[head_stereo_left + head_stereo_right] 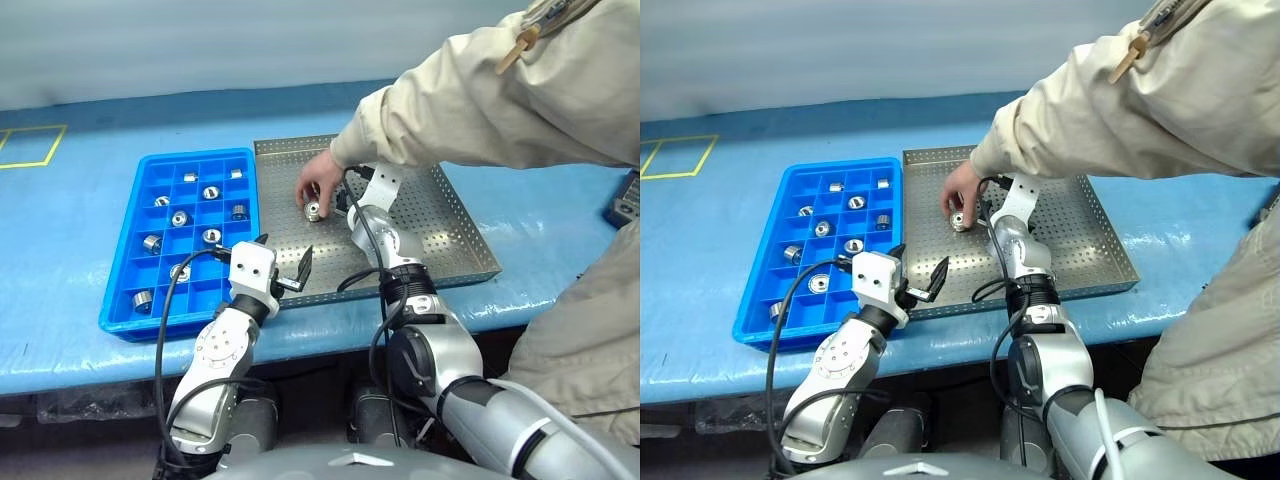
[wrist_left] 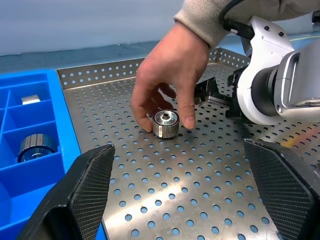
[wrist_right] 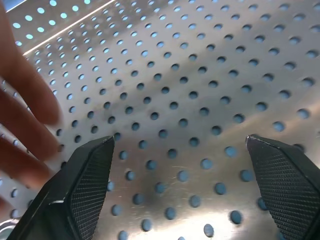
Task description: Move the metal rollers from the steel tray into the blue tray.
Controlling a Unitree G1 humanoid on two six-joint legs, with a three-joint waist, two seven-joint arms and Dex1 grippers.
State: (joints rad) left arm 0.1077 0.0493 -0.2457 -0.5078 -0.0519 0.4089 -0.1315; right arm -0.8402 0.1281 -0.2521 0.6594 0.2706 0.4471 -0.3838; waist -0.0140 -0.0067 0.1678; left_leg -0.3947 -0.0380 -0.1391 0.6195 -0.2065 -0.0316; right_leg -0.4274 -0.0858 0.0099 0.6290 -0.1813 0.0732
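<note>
Left tool (image 1: 287, 262) waits open at the steel tray's (image 1: 465, 240) near edge.
Right tool (image 3: 185, 192) hangs open and empty over the perforated floor while a person's hand (image 1: 318, 182) sets a roller (image 1: 313, 211) there; other metal rollers (image 1: 181, 218) already sit in the blue tray (image 1: 118, 310).

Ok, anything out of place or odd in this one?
Yes: a person's hand reaches into the steel tray and holds a roller on its floor, right beside the right gripper, which is open and holds nothing. The left gripper hangs open near the blue tray. Nothing looks spilled or damaged.
</note>
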